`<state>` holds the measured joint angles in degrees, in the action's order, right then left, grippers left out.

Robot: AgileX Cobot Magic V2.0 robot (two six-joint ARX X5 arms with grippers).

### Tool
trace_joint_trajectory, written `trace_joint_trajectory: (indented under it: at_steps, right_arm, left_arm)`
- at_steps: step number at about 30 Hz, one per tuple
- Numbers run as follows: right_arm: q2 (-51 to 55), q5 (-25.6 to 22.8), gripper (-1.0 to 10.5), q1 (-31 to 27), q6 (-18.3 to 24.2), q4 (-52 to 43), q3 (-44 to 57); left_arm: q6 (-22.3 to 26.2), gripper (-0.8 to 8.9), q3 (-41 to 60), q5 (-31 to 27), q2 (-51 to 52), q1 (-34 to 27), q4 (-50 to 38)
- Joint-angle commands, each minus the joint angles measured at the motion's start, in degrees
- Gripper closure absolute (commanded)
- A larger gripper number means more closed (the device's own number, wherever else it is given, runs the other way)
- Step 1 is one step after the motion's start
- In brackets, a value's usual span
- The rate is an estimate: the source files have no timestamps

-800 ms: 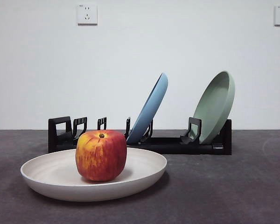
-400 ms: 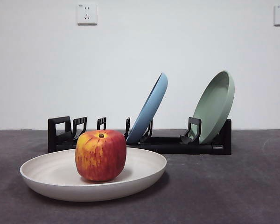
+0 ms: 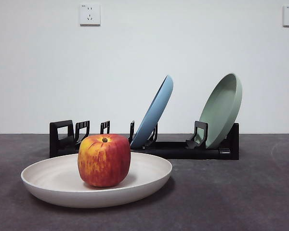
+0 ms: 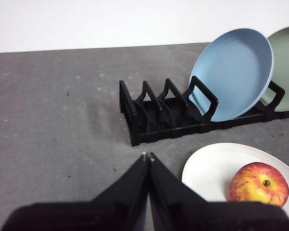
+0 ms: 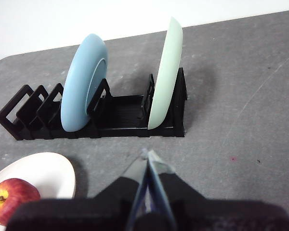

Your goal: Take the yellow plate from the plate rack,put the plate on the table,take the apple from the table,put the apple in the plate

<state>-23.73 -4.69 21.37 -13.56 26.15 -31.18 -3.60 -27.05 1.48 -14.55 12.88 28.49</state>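
Front view: I see apple (image 3: 104, 160) sitting in yellow plate (image 3: 96, 179), plate flat on surface (image 3: 231, 192), just ahead of rack (image 3: 144, 144). Blue plate (image 3: 154, 112) and green plate (image 3: 222, 109) lean in rack slots. My left gripper (image 4: 147, 156) pinched closed, empty, above surface near rack end. Right gripper (image 5: 147, 155) likewise closed, empty.

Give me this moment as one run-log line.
apple: in yellow plate | plate: on table | plate rack: holds blue, green plates | left claw: shut, empty | right claw: shut, empty
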Motion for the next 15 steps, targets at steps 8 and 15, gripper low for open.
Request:
trace_joint_trajectory:
  at_steps: [8, 15]
  right_arm:
    - [0.1, -0.2, 9.5, 0.1, -0.5, -0.2, 0.4]
    - [0.1, -0.2, 9.5, 0.1, -0.5, -0.2, 0.4]
  left_arm:
    - [10.7, 8.16, 1.9, 0.3, 5.4, -8.8, -4.9]
    - [11.8, 8.16, 11.6, 0.5, 13.1, -14.2, -11.2]
